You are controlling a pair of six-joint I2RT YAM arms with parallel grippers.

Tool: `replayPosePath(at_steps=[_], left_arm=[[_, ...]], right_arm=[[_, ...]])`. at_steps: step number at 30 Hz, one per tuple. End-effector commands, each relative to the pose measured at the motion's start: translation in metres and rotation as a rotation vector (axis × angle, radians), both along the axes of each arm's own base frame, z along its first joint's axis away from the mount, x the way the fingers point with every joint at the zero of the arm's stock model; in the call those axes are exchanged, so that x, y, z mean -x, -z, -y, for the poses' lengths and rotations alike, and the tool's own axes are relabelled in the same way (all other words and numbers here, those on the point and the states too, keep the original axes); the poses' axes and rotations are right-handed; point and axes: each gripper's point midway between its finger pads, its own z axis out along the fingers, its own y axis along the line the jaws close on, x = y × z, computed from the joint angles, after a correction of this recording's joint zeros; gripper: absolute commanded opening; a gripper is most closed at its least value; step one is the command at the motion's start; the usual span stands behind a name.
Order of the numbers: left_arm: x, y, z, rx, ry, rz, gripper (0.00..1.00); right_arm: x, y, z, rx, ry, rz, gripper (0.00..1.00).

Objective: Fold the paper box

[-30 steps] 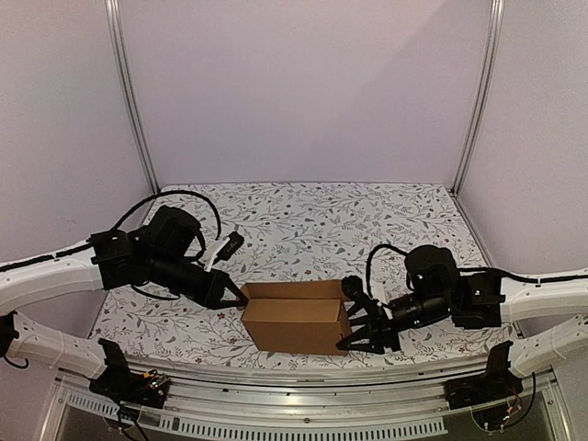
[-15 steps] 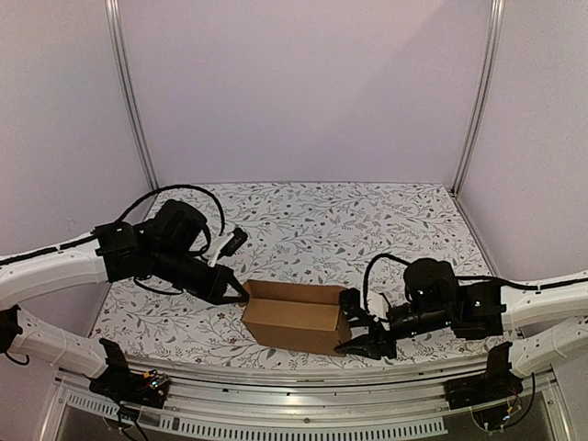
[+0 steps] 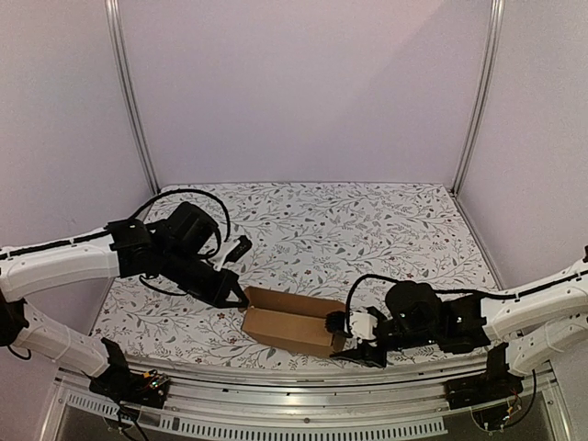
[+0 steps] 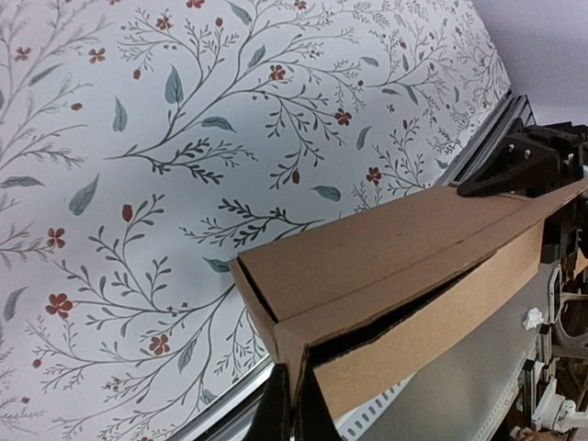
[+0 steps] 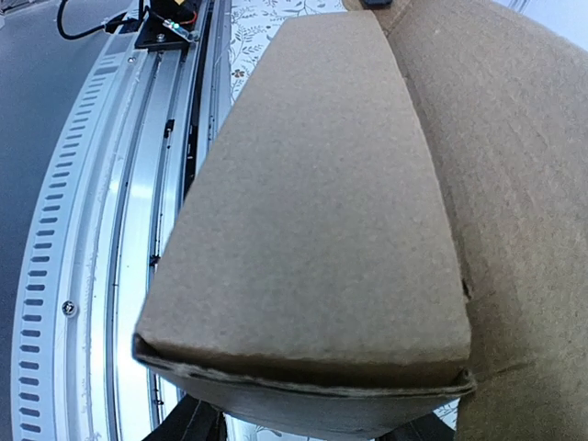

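Paper box point(image 3: 289, 322) was held up in the air near the table's point(image 3: 367, 220) front edge, between both grippers

Left gripper point(image 3: 241, 299) was pinched fully closed on the box's left end edge; the box was plain brown, long and narrow, with its top side open and a side seam gaping in the left wrist view; right gripper point(image 3: 349, 338) clasped the right end with jaws about half apart, fingertips mostly cut off as cardboard filled the right wrist view
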Motion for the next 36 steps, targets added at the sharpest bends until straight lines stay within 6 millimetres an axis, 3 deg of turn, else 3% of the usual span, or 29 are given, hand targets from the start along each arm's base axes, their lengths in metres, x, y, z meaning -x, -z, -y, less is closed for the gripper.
replayPosePath(at_steps=[1,9,21,36], left_arm=[[0.01,-0.016,0.019,0.079,0.057,-0.025,0.0],[0.011,0.0,0.02,0.039,0.051,-0.06,0.0],[0.01,0.036,0.018,-0.087,-0.026,-0.044,0.0],[0.006,0.053,0.002,-0.206,-0.147,0.044,0.0]], right_arm=[[-0.017,0.023,0.009,0.068,0.102,0.027,0.28],[-0.027,0.042,0.009,0.104,0.167,0.015,0.27],[-0.044,0.083,0.006,0.131,0.302,-0.17,0.26],[-0.067,0.094,0.016,0.117,0.42,-0.24,0.28]])
